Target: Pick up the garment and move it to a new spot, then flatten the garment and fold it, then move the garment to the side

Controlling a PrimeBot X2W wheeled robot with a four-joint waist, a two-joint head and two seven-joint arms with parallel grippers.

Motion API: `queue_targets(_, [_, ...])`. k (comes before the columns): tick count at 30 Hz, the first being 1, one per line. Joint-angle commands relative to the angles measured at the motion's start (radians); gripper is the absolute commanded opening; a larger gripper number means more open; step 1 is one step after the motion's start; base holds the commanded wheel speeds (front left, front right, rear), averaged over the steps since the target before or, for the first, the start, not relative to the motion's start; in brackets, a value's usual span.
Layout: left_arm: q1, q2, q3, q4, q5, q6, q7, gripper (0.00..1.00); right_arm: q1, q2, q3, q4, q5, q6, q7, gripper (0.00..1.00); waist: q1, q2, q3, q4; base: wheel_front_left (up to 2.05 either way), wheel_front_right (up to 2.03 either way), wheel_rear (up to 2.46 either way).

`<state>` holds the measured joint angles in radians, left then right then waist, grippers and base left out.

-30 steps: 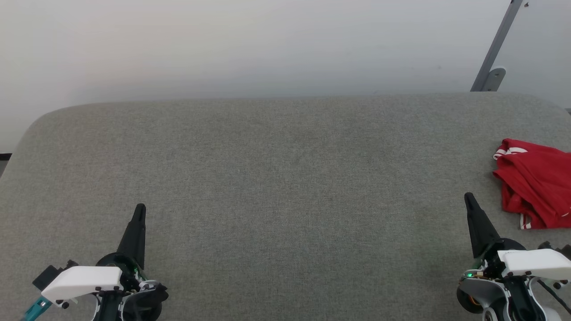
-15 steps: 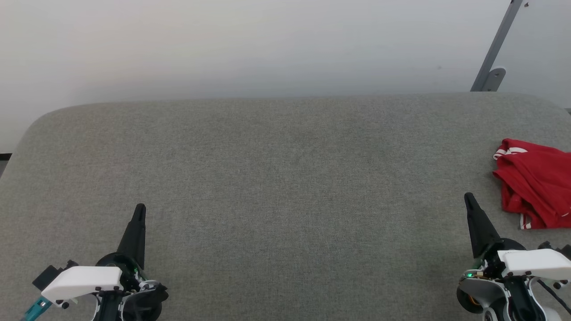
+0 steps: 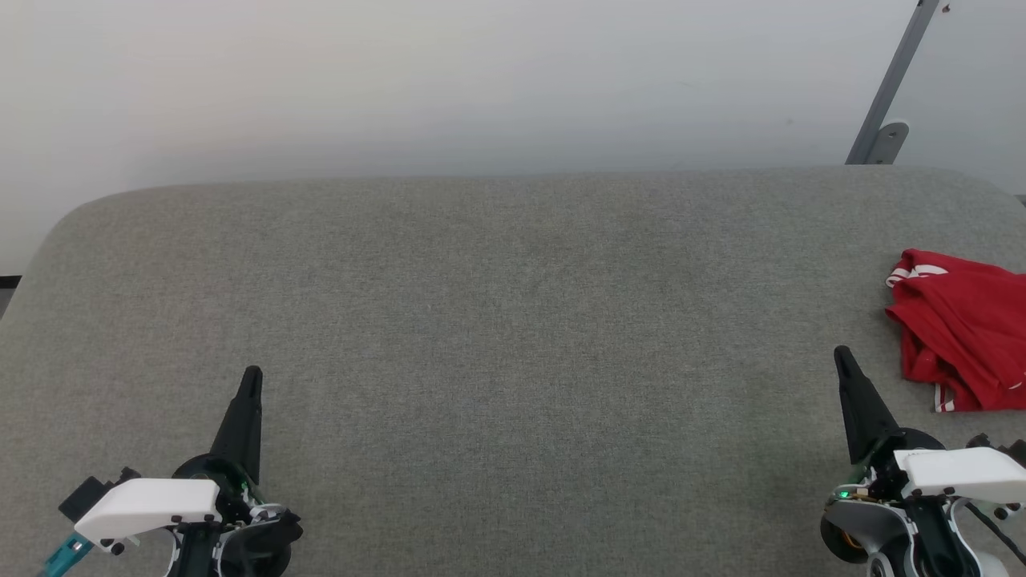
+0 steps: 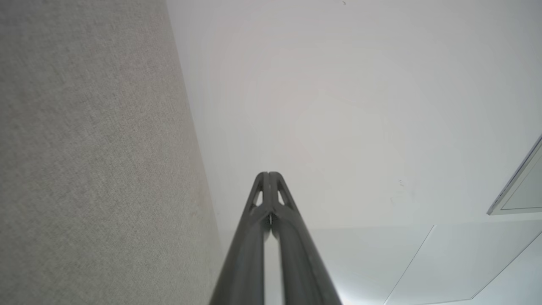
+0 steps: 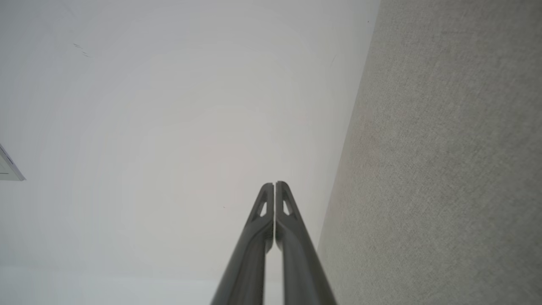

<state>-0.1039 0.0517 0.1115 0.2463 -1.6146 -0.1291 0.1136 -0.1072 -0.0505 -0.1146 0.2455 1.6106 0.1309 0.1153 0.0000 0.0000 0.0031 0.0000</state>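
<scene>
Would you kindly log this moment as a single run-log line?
phase: before pickup | garment: crumpled, far right of grey surface, untouched | left gripper: shut, empty | right gripper: shut, empty

a wide surface point(image 3: 497, 320) covered in grey woven fabric, with rounded far corners, stood against a plain pale wall point(image 3: 401, 80). at the upper right a slanted grey metal bar point(image 3: 896, 76) ran down the wall to a small rounded bracket point(image 3: 891, 138) just behind the surface.

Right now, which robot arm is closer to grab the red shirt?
The right arm. The right end effector is just beside the crumpled red shirt, while the left end effector is far across the grey table. Both are shut and empty.
</scene>
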Motion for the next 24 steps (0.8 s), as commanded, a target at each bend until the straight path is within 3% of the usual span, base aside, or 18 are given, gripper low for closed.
queue_targets(1, [-0.012, -0.001, 0.003, 0.0, 0.002, -0.003, 0.003, 0.0, -0.005, 0.001, 0.0, 0.001, 0.004, 0.0, 0.001, 0.0, 0.0, 0.0, 0.0, 0.0, 0.0, 0.0, 0.0])
queue_targets(24, [-0.012, -0.001, 0.003, 0.0, 0.002, -0.003, 0.003, 0.0, -0.005, 0.001, 0.0, 0.0, 0.004, 0.0, 0.001, 0.0, 0.0, 0.0, 0.0, 0.0, 0.0, 0.0, 0.0])
